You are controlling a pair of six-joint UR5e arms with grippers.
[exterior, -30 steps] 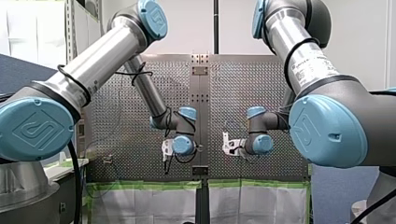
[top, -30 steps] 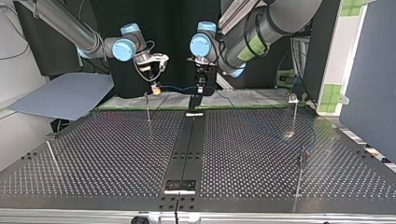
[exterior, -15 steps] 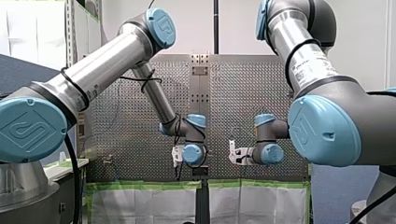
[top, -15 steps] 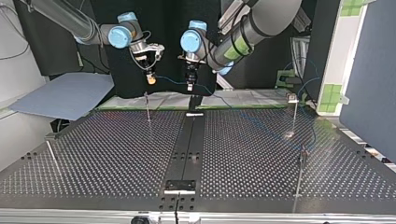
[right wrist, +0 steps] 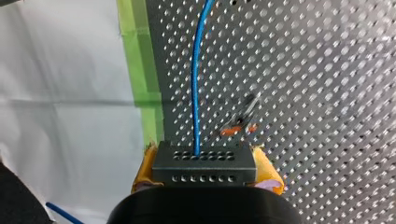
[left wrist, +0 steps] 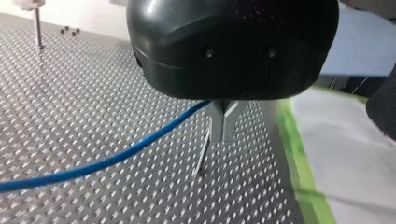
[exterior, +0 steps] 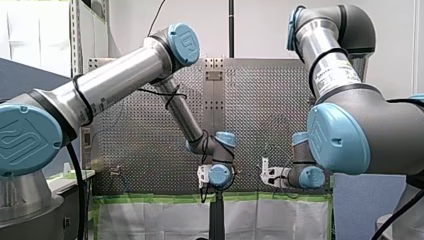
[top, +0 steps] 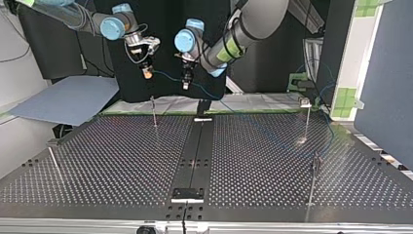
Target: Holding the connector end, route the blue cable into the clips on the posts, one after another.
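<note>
Aloft, right end effector [right wrist: 205, 173] clamps connector [right wrist: 204, 158]; left end effector [left wrist: 223, 122] pinches blue cable [left wrist: 116, 158], post [left wrist: 202, 156] ahead.

Front view: behind, above left arm [exterior: 115, 85], right arm [exterior: 350, 130], facing along reach, far from perforated surface [exterior: 150, 140]. Top view: opposite edge, low, facing arms; shares surface, both arms. Left wrist view: close, along left end effector [left wrist: 223, 133]. Right wrist view: close, along right end effector [right wrist: 205, 170] onto connector [right wrist: 204, 161]. Both share blue cable [left wrist: 116, 158], surface.
</note>
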